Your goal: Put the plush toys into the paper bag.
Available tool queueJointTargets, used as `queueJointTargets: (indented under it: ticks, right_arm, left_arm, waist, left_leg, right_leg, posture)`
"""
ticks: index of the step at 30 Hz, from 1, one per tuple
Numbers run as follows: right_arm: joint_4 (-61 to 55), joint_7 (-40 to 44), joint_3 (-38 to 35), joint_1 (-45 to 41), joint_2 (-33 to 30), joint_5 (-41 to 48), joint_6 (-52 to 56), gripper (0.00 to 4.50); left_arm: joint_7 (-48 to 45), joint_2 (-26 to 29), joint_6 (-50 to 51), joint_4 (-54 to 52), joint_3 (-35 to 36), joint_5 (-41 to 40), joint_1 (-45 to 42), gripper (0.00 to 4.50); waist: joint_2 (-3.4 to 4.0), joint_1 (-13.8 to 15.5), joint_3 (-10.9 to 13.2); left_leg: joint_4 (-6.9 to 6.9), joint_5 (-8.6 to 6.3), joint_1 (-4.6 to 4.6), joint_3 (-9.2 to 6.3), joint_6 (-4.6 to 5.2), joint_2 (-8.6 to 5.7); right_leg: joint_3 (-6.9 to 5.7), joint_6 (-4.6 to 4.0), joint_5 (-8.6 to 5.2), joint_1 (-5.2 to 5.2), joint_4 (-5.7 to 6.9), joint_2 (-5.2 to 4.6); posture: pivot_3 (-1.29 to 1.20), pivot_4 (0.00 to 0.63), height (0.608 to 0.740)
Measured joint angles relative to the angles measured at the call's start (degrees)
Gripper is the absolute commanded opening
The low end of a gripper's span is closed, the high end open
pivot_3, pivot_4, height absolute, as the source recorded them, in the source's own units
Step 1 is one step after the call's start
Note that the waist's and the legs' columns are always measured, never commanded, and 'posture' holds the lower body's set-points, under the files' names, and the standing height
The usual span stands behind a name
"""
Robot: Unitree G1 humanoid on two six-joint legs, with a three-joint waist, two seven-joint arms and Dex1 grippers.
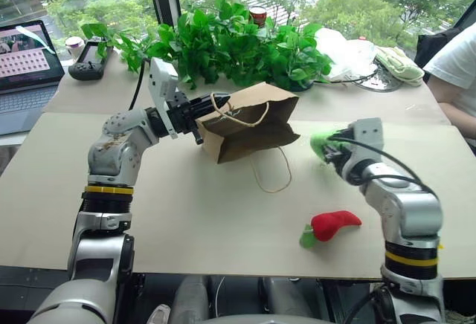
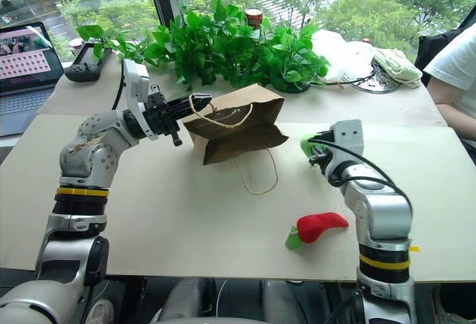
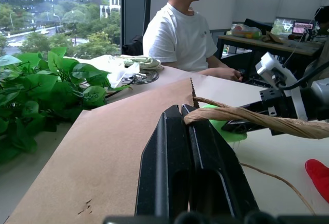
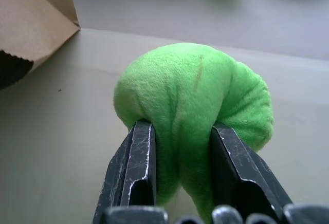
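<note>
The left gripper (image 1: 210, 105), jaws pressed together, pinches the twisted handle of the paper bag (image 1: 249, 127), holding it tilted above the surface (image 1: 186, 220); the bag's contents cannot be seen. To its right, the right gripper (image 4: 180, 142) squeezes the bright green fuzzy toy (image 4: 193, 103) between its jaws. The red chili toy (image 1: 333, 224) lies on the surface near the front edge.

You are looking at silver-grey arms, each wearing a yellow-and-black band above the elbow; black cables are looping along the right forearm, and both grippers are showing black fingers.
</note>
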Motion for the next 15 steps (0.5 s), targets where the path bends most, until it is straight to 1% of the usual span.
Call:
queueJointTargets:
  ticks: [3,7,10,13,15]
  right_arm:
    - [-5.07,2.64,-2.53,-0.01,-1.83,3.73,2.94,1.45]
    - [-11.47,7.03,-5.37,-0.9,-2.82,11.75,9.16,1.45]
    - [-15.8,9.45,-7.34,-3.54,-3.32,18.58,15.41,1.45]
    - [-17.5,9.49,-7.06,-6.6,-2.4,22.29,19.91,1.45]
    - [-17.56,8.62,-5.05,-7.97,-1.89,23.1,21.28,1.45]
  left_arm:
    - [-0.07,-0.04,0.0,0.08,-0.04,0.0,0.0,0.0]
    - [-0.23,-0.05,0.0,0.11,-0.24,0.01,0.0,0.0]
    - [-0.45,-0.04,0.0,0.13,-0.3,0.01,0.0,0.0]
    - [-0.64,-0.05,0.0,0.26,-0.46,0.01,-0.01,0.0]
    - [-0.75,-0.07,0.0,0.33,-0.51,0.01,-0.01,0.0]
  waist:
    - [0.0,-0.16,0.0]
    - [0.0,-0.2,0.0]
    - [0.0,-0.1,0.0]
    - [0.0,-0.08,0.0]
    - [0.0,-0.08,0.0]
  left_leg:
    - [-0.01,0.0,0.01,-0.02,0.0,0.0]
    - [0.01,0.0,0.02,-0.04,0.0,0.0]
    - [0.02,0.0,0.02,-0.08,0.0,0.0]
    - [0.02,0.0,0.01,-0.09,0.0,0.0]
    - [0.02,0.0,0.01,-0.09,0.0,-0.01]
  right_leg:
    - [0.0,0.0,0.0,0.01,-0.01,0.01]
    - [0.0,0.0,0.0,0.03,0.0,0.01]
    - [0.0,0.0,0.0,0.05,0.0,0.01]
    - [0.0,0.0,0.0,0.04,0.0,0.01]
    - [0.0,0.0,0.0,0.03,-0.01,0.01]
  posture:
    - [0.0,0.15,0.74]
    - [0.0,0.15,0.74]
    - [0.0,0.15,0.74]
    - [0.0,0.15,0.74]
    - [0.0,0.15,0.74]
